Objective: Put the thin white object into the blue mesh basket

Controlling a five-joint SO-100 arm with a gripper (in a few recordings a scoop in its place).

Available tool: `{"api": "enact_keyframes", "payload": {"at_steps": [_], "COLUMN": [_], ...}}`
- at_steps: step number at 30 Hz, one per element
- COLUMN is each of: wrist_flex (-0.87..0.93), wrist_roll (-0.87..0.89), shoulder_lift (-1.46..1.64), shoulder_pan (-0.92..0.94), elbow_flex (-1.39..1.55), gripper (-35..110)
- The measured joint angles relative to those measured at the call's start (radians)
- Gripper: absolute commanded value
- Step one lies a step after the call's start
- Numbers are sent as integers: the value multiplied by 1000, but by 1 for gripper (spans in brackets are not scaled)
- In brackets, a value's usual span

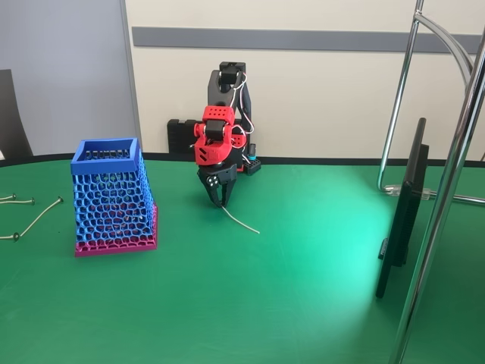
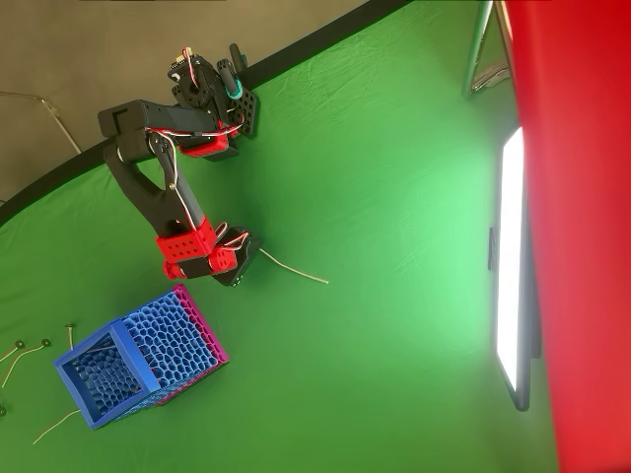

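1. Far left in the fixed view, a few pale strands point(image 1: 36, 218) with dark knobbed tips lie flat on the green mat point(image 1: 303, 303). The mat is smooth and matte, with a bright glare patch toward the right.
2. Just right of those stands the basket point(image 1: 112, 199): blue honeycomb mesh plastic, a solid blue square rim up top, walls flaring out downward, and a magenta-pink base. It's upright with the opening facing up. The overhead view shows the basket point(image 2: 138, 357) as hollow, with the mesh lining all sides.
3. In the middle is the arm point(image 1: 216, 136), chunky red printed parts on black links, loose white wires looping around the joints. It's bent so the gripper point(image 1: 220, 199) points straight down at the mat, well apart from the basket.
4. The black fingers look pressed together around the far-left end of the wire point(image 1: 241, 221), a thin off-white strand, gently curved. The rest of the wire trails right and toward the camera, lying on the mat. The overhead view agrees: the wire point(image 2: 294, 268) runs from the gripper point(image 2: 245, 268) out over open green.
5. Far right: a thin black screen point(image 1: 405, 208) seen edge-on, and shiny chrome tubes point(image 1: 447, 189).
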Motion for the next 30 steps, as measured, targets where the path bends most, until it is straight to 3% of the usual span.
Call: {"api": "enact_keyframes", "payload": {"at_steps": [17,30], "wrist_flex": [14,133], "wrist_roll": [12,-64], "shoulder_lift": [109,267], "shoulder_pan": [-2,124], "elbow_flex": [-17,-327], "gripper": [1,1]}}
